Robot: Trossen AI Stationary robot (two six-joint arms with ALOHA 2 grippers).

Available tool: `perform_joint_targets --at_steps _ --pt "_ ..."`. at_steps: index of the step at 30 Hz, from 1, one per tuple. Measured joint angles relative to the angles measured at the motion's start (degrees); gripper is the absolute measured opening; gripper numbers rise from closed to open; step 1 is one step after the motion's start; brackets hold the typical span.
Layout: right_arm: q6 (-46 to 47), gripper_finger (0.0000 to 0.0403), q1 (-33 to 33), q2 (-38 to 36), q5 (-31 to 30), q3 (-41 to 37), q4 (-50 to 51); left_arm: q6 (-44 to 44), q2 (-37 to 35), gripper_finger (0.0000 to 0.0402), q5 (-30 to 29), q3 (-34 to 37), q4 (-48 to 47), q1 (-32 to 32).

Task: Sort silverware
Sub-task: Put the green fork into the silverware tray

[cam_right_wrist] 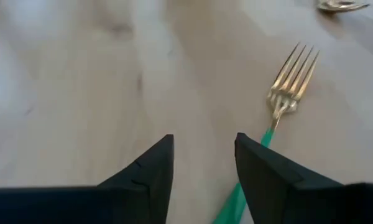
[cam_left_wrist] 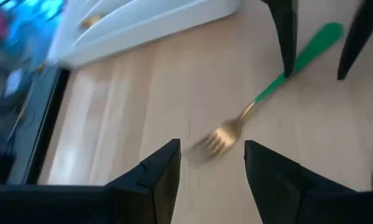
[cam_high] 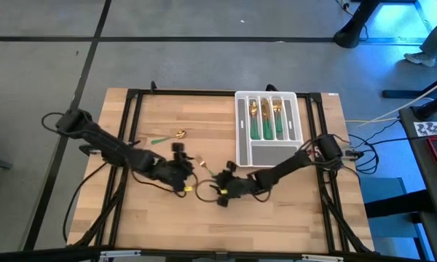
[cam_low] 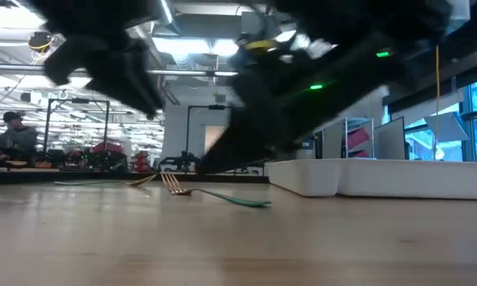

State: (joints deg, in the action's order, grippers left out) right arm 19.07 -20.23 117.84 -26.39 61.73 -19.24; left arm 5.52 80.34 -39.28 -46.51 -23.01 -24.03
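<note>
Both arms reached low toward mid-table, left tool [cam_left_wrist: 211, 163] and right tool [cam_right_wrist: 203, 158] open around a fork [cam_right_wrist: 290, 87]; the tray [cam_high: 242, 138] held silverware [cam_high: 266, 120].

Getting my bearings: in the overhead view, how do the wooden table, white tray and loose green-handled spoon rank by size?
Largest: wooden table.
Next: white tray, filling only one corner area of the table.
Smallest: green-handled spoon, a mere sliver next to both.

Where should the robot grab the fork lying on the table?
Probably the slim green handle of the fork, not the gold prongs. It lies flat on the wood, so come from above, fingers either side. The open right gripper is already by the handle.
</note>
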Motion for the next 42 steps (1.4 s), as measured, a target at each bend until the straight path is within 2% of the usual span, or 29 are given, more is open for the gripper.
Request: perform_joint_targets --at_steps 4,8,10,15,18,22,25,28,30,34,42 --pt "4.9 0.0179 2.2 3.0 -1.7 7.6 8.7 14.9 -3.1 0.0166 -7.8 8.3 4.3 -5.1" --pt "10.8 0.0173 3.8 6.2 -4.3 15.7 21.1 25.1 -2.9 0.0166 -13.8 15.1 12.9 -9.5" --pt "12.8 0.0163 4.6 7.9 -4.5 18.7 25.9 26.9 -2.3 0.0166 -16.3 17.7 16.9 -10.6" --pt "14.1 0.0129 5.7 11.3 -4.1 22.2 28.1 30.3 -2.3 0.0166 -17.3 20.6 19.3 -11.7" --pt "15.8 0.0095 6.0 11.5 -3.6 22.3 29.1 31.8 -2.3 0.0166 -17.8 20.9 19.3 -11.9" --pt "16.8 0.0025 5.9 11.4 -4.1 21.8 29.8 32.0 -2.3 0.0166 -18.2 20.9 19.5 -12.3" --pt "19.9 0.0014 5.4 11.4 -4.1 21.7 31.3 38.0 -2.3 0.0166 -20.5 20.9 17.5 -12.7" --pt "25.5 0.0017 4.5 8.6 -4.2 21.6 39.9 46.3 -2.3 0.0166 -24.4 20.9 11.3 -14.2" --pt "28.0 0.001 3.1 6.0 -6.8 21.1 47.9 51.4 -2.4 0.0166 -26.2 20.9 6.1 -15.2" --pt "37.2 0.0013 -0.2 -2.0 -7.9 21.4 59.7 59.9 -2.8 0.0166 -29.3 20.9 -1.3 -16.2" --pt "52.7 0.0006 -6.3 -13.4 -15.4 21.5 81.2 60.8 -3.1 0.0166 -29.4 20.9 -1.8 -17.3"
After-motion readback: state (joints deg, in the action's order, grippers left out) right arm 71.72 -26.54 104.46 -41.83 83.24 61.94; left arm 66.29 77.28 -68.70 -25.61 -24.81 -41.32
